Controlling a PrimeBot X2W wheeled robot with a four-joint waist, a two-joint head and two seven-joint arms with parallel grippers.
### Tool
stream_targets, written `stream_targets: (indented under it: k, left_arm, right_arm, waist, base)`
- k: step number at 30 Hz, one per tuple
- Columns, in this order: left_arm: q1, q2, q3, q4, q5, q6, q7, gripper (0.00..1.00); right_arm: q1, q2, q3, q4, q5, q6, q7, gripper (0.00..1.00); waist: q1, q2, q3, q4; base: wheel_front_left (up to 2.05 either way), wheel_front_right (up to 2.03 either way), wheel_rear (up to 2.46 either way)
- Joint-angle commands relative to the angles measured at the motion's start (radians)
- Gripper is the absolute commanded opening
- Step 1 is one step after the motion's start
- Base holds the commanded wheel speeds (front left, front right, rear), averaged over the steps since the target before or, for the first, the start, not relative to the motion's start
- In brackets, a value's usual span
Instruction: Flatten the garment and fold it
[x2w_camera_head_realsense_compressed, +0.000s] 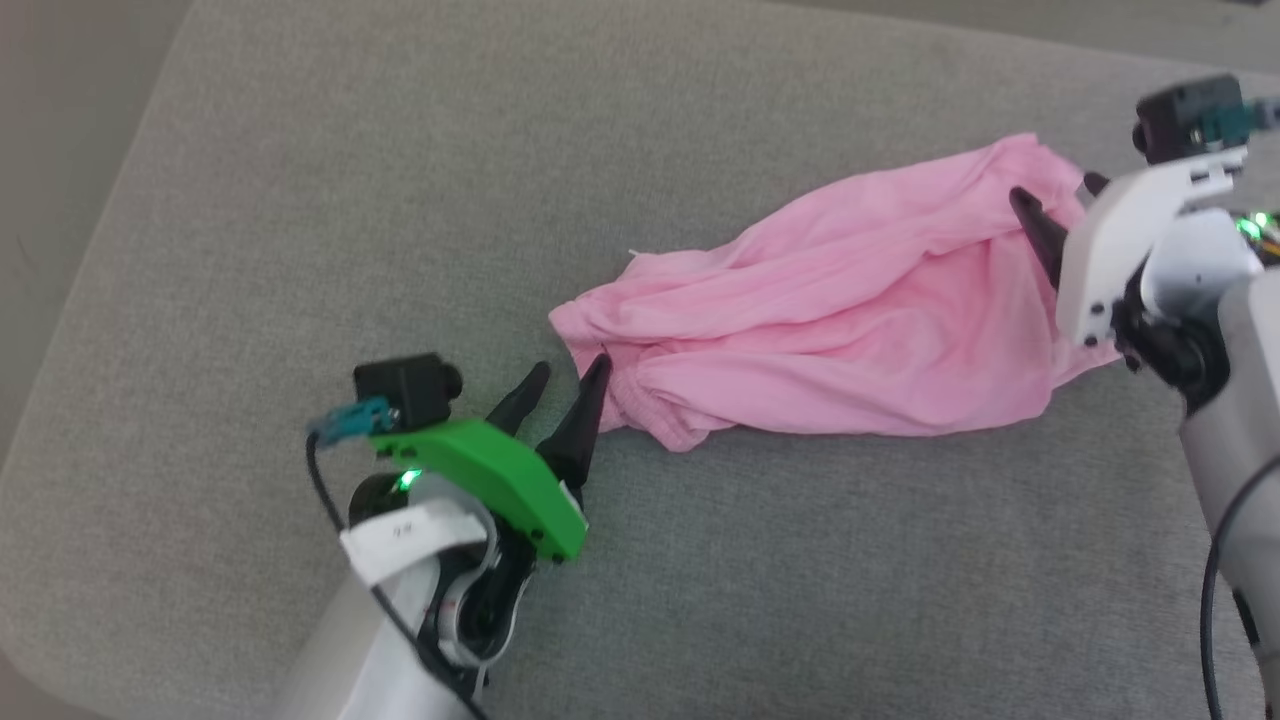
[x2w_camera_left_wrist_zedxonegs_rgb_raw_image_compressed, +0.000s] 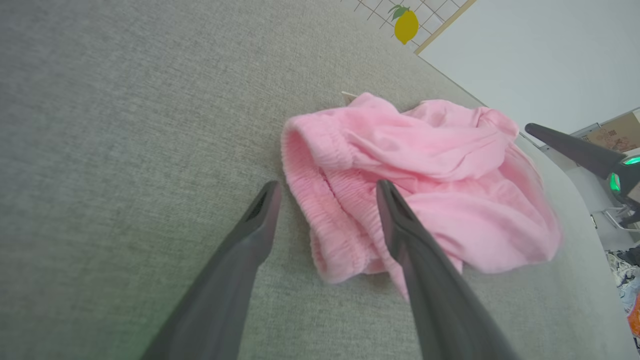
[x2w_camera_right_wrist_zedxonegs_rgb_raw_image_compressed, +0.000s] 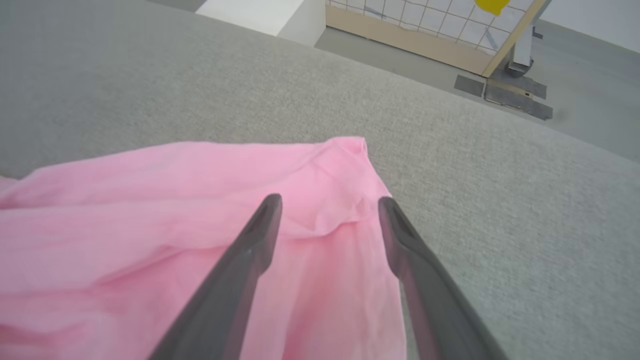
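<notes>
Lying bunched, wrinkled: garment (x2w_camera_head_realsense_compressed: 830, 330) | left pincer (x2w_camera_head_realsense_compressed: 570, 366) spread at waistband (x2w_camera_left_wrist_zedxonegs_rgb_raw_image_compressed: 320, 210) | right pincer (x2w_camera_head_realsense_compressed: 1052, 188) spread over opposite end

The left gripper (x2w_camera_head_realsense_compressed: 572, 370) sits at lower left, jaws apart and pointing up-right; the right gripper (x2w_camera_head_realsense_compressed: 1053, 190), at upper right, is likewise parted.

Soft, even light fills all views, bright without glare. The garment (x2w_camera_head_realsense_compressed: 840, 330) throws only a thin, faint shadow on the grey cushion (x2w_camera_head_realsense_compressed: 300, 200) along its near edge. In the left wrist view a green glow tints the cushion's lower left. Both wrist views blur the dark fingers (x2w_camera_left_wrist_zedxonegs_rgb_raw_image_compressed: 240, 280) toward the bottom edge, and the wide lens bends the cushion's far edge.
</notes>
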Motion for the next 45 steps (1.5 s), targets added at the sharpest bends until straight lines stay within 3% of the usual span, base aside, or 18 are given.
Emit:
stream_targets:
  k: [1,8,13,17,24,36,37,38,39,41,45]
  left_arm:
    - [0.028,0.012,0.004,-0.012,0.017,0.005,-0.024,1.0]
    - [0.153,0.028,-0.03,-0.042,0.098,0.018,-0.146,1.0]
    - [0.178,0.017,-0.065,0.011,0.146,0.02,-0.208,1.0]
    - [0.155,-0.002,-0.075,0.089,0.171,0.03,-0.246,1.0]
    - [0.084,-0.017,-0.08,0.244,0.228,0.08,-0.292,1.0]
    - [0.033,-0.044,-0.083,0.381,0.186,0.04,-0.298,1.0]
    - [0.029,-0.046,-0.086,0.388,0.183,0.034,-0.295,0.95]
    - [0.026,-0.047,-0.09,0.393,0.183,0.029,-0.294,0.75]
    - [0.022,-0.048,-0.092,0.398,0.182,0.025,-0.296,0.35]
    - [0.015,-0.05,-0.099,0.407,0.182,0.018,-0.298,0.0]
    - [0.007,-0.053,-0.107,0.422,0.182,0.01,-0.302,0.0]
  right_arm:
    - [0.044,-0.006,-0.007,-0.028,0.013,-0.002,-0.029,1.0]
    - [0.302,0.02,-0.118,-0.249,0.021,-0.002,-0.212,1.0]
    - [0.486,0.108,-0.212,-0.405,-0.028,-0.002,-0.32,1.0]
    - [0.596,0.189,-0.232,-0.503,-0.08,-0.002,-0.378,1.0]
    - [0.672,0.247,-0.222,-0.539,-0.085,-0.002,-0.406,1.0]
    - [0.688,0.26,-0.188,-0.542,-0.079,-0.002,-0.4,1.0]
    - [0.688,0.26,-0.188,-0.543,-0.077,-0.002,-0.4,1.0]
    - [0.689,0.26,-0.187,-0.544,-0.076,-0.002,-0.398,1.0]
    - [0.69,0.26,-0.187,-0.545,-0.074,-0.002,-0.398,1.0]
    - [0.692,0.26,-0.188,-0.545,-0.07,-0.002,-0.397,1.0]
    - [0.687,0.26,-0.192,-0.536,-0.076,-0.002,-0.393,1.0]
  waist:
    - [-0.0001,0.0,-0.06,-0.023]
    - [-0.0001,0.0,-0.152,-0.049]
    - [-0.0001,0.0,-0.183,-0.071]
    - [-0.0001,0.0,-0.187,-0.103]
    - [-0.0001,0.0,-0.187,-0.157]
    - [-0.0001,0.0,-0.191,-0.217]
    - [-0.0001,0.0,-0.191,-0.219]
    - [-0.0001,0.0,-0.19,-0.22]
    - [-0.0001,0.0,-0.189,-0.221]
    - [-0.0001,0.0,-0.187,-0.221]
    - [-0.0001,0.0,-0.183,-0.215]
  base:
    - [0.0,0.0,0.0]
    - [0.0,0.0,0.0]
    - [0.0,0.0,0.0]
    - [0.0,0.0,0.0]
    - [0.0,0.0,0.0]
    - [0.0,0.0,0.0]
    - [0.0,0.0,0.0]
    - [0.0,0.0,0.0]
    - [0.0,0.0,0.0]
    - [0.0,0.0,0.0]
    - [0.0,0.0,0.0]
